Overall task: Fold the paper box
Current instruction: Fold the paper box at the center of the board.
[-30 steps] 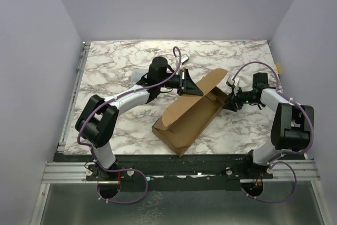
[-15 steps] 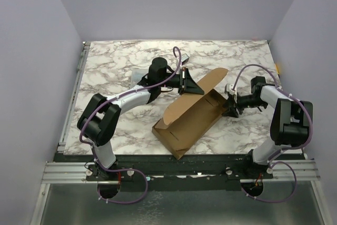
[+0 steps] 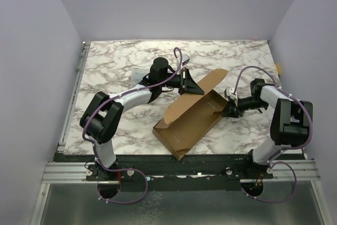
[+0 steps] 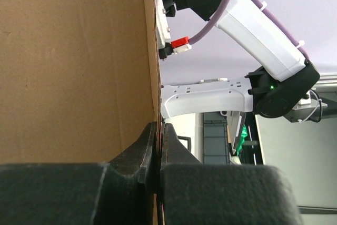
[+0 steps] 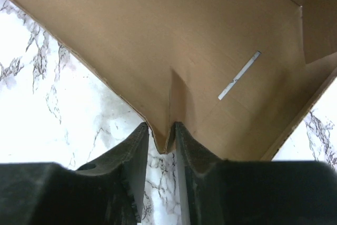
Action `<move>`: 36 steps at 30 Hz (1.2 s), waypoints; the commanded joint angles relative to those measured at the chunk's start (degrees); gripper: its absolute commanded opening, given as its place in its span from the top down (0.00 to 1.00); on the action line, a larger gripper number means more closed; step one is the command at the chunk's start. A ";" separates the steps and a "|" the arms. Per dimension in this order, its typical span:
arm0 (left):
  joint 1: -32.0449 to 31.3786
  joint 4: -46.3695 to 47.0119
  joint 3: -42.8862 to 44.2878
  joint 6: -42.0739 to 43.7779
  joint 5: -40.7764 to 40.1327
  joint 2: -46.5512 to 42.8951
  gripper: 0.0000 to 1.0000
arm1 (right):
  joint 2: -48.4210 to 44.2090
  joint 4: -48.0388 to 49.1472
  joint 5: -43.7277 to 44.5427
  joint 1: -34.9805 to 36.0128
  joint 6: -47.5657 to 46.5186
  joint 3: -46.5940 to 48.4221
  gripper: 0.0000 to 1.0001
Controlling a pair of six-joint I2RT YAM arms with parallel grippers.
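Box (image 3: 192, 122) half-formed, lying diagonally mid-table (image 3: 116, 67), with a flap (image 3: 210, 80) raised along its far-left long side. Left gripper (image 4: 158, 130) clamped tight on that flap's edge. Right gripper (image 5: 160, 130) narrow, fingers pinching the box's right-end corner, low by the table.

Left wrist: paper box (image 4: 73, 61) runs off the top, left and bottom edges; the left hand (image 4: 157, 133) is a dark blur low in frame. Right wrist: the box is cut off top and right (one corner shows whole), and the right hand (image 5: 160, 130) has a blurred base. Top view: the jaws are too small to read, and the pale item (image 3: 135, 76) behind the left arm (image 3: 129, 97) is partly covered and unidentifiable.
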 commanded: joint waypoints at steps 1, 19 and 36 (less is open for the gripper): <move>-0.23 2.42 2.01 -0.43 2.08 0.12 1.00 | 0.39 -2.92 -0.22 0.01 -3.08 0.04 0.75; -0.33 2.50 3.68 -0.42 2.92 1.02 1.00 | 4.64 -11.81 4.76 0.64 -10.57 2.53 0.61; -0.33 2.50 3.23 0.12 3.19 2.05 1.00 | 4.62 -7.50 7.00 1.85 -6.08 4.48 0.70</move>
